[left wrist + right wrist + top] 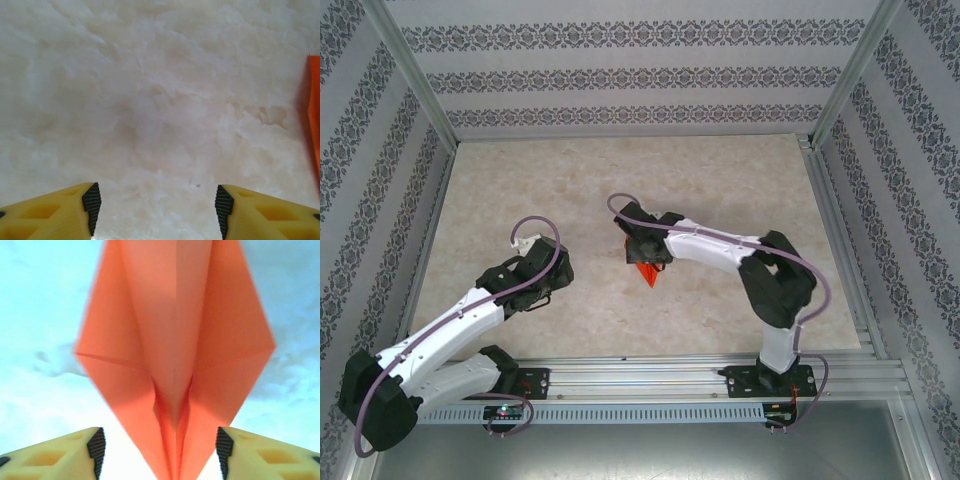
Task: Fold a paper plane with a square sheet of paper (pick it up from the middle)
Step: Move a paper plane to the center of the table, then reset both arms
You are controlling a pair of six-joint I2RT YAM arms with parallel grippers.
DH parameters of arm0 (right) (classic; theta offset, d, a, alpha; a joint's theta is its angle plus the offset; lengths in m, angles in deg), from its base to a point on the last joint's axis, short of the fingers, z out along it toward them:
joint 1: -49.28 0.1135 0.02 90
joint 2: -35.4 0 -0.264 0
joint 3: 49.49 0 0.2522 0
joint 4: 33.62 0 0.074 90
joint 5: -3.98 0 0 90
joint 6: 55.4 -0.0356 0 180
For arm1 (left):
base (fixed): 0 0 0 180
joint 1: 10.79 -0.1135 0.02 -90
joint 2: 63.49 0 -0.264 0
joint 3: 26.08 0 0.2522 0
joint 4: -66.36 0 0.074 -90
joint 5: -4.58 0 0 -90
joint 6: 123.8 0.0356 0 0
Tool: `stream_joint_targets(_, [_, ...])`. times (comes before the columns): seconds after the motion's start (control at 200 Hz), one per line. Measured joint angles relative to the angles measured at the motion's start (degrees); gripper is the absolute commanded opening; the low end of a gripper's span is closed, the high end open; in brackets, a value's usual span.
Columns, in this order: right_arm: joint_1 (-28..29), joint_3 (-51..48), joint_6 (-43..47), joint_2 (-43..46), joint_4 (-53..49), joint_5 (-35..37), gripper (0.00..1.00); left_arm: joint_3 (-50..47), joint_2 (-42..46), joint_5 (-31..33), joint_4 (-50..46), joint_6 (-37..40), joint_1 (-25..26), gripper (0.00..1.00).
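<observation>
Hovering with jaws spread wide, the right gripper (159,450) straddles the narrow end of the paper plane (175,340), lying mid-table, ungripped
Left gripper (157,207), equally wide and empty, hangs just beside it over bare table (150,100); a careless descent could crush the folds, though open room runs to the far wall (620,90)

The table (620,180) is pale and marble-like. Walls (620,80) with grey patterned stripes surround it; a metal rail (650,375) lies at its near edge.
</observation>
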Motion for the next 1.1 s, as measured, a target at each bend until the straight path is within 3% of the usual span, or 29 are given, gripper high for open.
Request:
stream_joint_targets(0.055, [0.00, -0.20, 0.59, 3.96, 0.11, 0.07, 0.79, 0.00, 0.44, 1.44, 0.00, 0.90, 0.00, 0.72])
stream_joint_targets(0.215, [0.00, -3.82, 0.90, 16.46, 0.37, 3.98, 0.81, 0.00, 0.87, 5.44, 0.00, 3.48, -0.42, 0.78])
stream_joint_targets(0.305, [-0.02, -8.96, 1.81, 24.65, 1.05, 9.14, 0.85, 0.00, 0.72, 8.26, 0.11, 5.49, -0.74, 0.97])
stream_joint_targets(0.4, [-1.16, -16.20, 4.26, 34.42, 2.56, 15.52, 0.92, 0.00, 0.11, 11.89, 1.01, 9.27, -1.68, 1.00])
stream_joint_targets(0.51, [-5.86, -22.77, 7.98, 43.63, 3.72, 21.40, 0.97, 0.59, -2.10, 13.81, 2.95, 13.84, -6.03, 1.00])
stream_joint_targets(0.595, [-12.63, -26.80, 11.28, 48.35, 5.22, 22.47, 0.97, 0.74, -4.26, 14.64, 5.22, 15.85, -10.69, 1.00])
stream_joint_targets(0.754, [-23.89, -32.98, 17.99, 51.39, 8.22, 23.08, 0.98, -2.10, -6.08, 21.03, 14.14, 19.87, -15.32, 1.00])
stream_joint_targets(0.944, [-31.52, -42.29, 27.02, 52.26, 18.86, 20.76, 0.97, -4.50, -10.86, 25.49, 23.93, 24.70, -20.79, 1.00])
stream_joint_targets(1.099, [-35.60, -45.92, 31.43, 46.03, 28.41, 17.86, 0.97, -4.96, -18.34, 26.10, 34.73, 31.06, -23.34, 1.00])
